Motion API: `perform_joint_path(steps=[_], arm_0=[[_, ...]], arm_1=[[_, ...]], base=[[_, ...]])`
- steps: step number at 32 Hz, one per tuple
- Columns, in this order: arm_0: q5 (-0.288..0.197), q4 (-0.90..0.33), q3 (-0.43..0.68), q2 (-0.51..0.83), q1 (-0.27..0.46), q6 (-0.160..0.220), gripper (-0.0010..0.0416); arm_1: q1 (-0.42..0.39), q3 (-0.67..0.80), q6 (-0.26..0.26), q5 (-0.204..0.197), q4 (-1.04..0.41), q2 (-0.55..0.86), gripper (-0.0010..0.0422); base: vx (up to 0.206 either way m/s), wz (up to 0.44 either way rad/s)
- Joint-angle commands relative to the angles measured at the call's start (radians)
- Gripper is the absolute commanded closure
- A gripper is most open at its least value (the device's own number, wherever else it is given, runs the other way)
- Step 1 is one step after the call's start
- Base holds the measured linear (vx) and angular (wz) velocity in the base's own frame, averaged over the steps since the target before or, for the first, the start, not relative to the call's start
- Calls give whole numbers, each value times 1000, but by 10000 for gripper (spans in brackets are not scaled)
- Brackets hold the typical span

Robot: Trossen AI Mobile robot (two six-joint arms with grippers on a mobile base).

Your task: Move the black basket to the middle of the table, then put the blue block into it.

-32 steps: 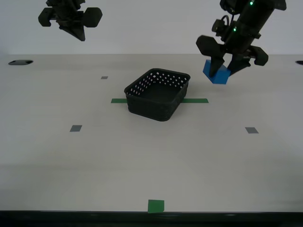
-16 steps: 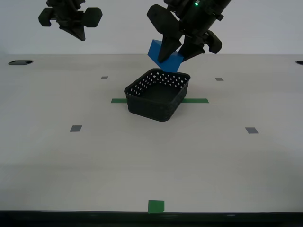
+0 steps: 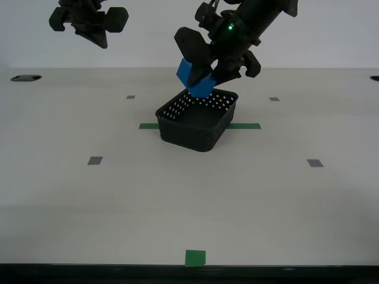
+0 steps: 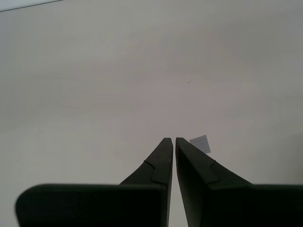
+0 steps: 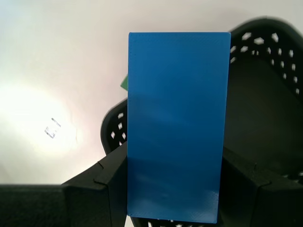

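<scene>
Blue block [image 3: 194, 80]: bright blue, smooth faces, clamped in my first gripper [image 3: 210, 74], held tilted in the air just above the far rim of the black basket; not touching the basket as far as I can tell. In the first wrist view the block [image 5: 176, 125] fills the middle, with basket wall and holes showing behind it.
Black basket [image 3: 198, 118]: black perforated plastic, sits on the table, turned at an angle, on top of the green tape strip [image 3: 244, 125], which sticks out on both sides of it. Inside looks bare, part hidden by the near wall.
First gripper jaws: closed onto the block's two long sides, one finger [image 5: 111, 177] each side, block sticking out past the tips.
Second gripper [image 3: 89, 22]: up high, well apart from the basket, toward the exterior view's left. In the second wrist view [image 4: 170, 140] the jaws are together, only a hairline gap, nothing between them; a grey square [image 4: 200, 144] lies on the table below.
Table [image 3: 189, 201]: pale beige. Grey squares around the basket on both sides, one [image 3: 95, 160] nearer the camera toward the exterior view's left. Green square marker [image 3: 195, 258] at the near edge, well apart from the basket.
</scene>
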Motion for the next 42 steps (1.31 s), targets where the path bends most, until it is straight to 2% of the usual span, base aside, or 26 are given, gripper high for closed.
perform_joint_path(steps=[1,4,5,6,7,8,11,13,15,18,19,21,23,24,25,26,42], arm_0=[[2,8,4,0,-1,-22,300],[43,10,4,0,0,-22,239],[57,9,4,0,-1,-22,204],[57,9,4,0,-1,-22,191],[56,10,4,0,-1,-22,132],[57,9,4,0,-1,-22,107],[57,9,4,0,-1,-22,73],[56,9,4,0,-1,-22,71],[56,9,4,0,-1,-22,85],[56,9,4,0,-1,-21,136],[56,9,4,0,0,-21,172],[56,9,4,0,0,-21,279],[56,10,4,0,0,-22,362],[56,10,4,0,-1,-22,378],[56,10,4,0,-1,-23,412],[56,10,4,0,0,-23,401],[56,19,4,0,-1,-21,405]], arm_1=[[0,0,2,2,2,0,405],[0,0,2,2,2,0,406],[0,0,2,2,2,0,406],[0,0,2,2,2,0,406],[0,0,2,2,2,0,405],[0,0,2,2,3,0,406],[0,0,2,2,3,0,406],[0,0,2,2,4,0,406],[0,0,2,2,4,0,406],[0,0,2,2,4,0,406],[0,0,2,2,3,0,406],[0,0,2,2,4,0,405],[0,0,2,2,4,0,406],[0,0,2,2,4,0,406],[0,0,2,2,4,0,406],[0,0,2,2,4,0,405],[0,0,2,2,4,0,406]], base=[[0,0],[0,0],[0,0],[0,0],[0,0],[0,0],[0,0],[0,0],[0,0],[0,0],[0,0],[0,0],[0,0],[0,0],[0,0],[0,0],[0,0]])
